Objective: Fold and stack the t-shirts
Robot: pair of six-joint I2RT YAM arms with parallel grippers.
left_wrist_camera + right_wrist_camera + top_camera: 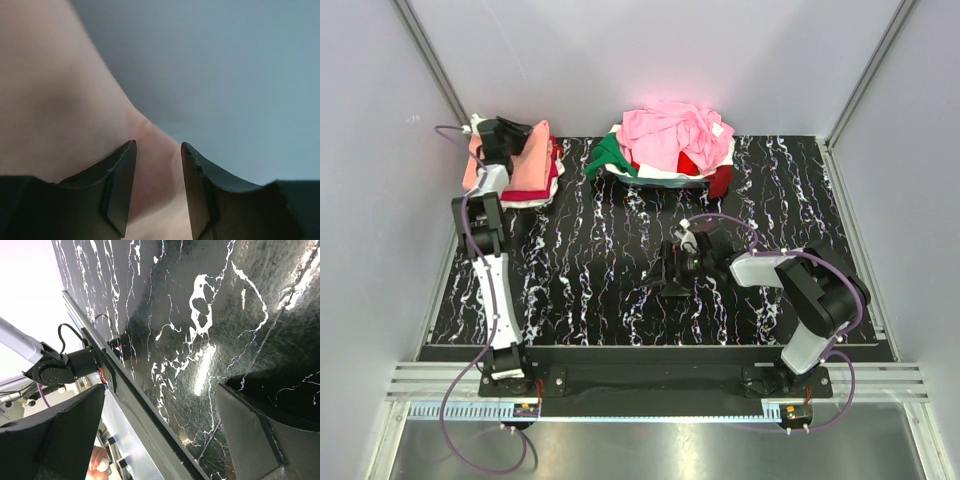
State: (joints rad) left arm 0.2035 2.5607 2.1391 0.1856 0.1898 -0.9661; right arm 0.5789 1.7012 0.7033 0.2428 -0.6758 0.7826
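While my left fingers hang spread over the salmon-orange t-shirt, its cloth showing between and left of them, I see my right fingers wide apart above the marbled desk.

Salmon-orange t-shirt: we see soft, matt, smooth cloth.
Mat: we note a glossy, finely textured surface that reflects light.
Left gripper fingers: matt black, plastic-looking.
Front rail: we read bare, ribbed metal.
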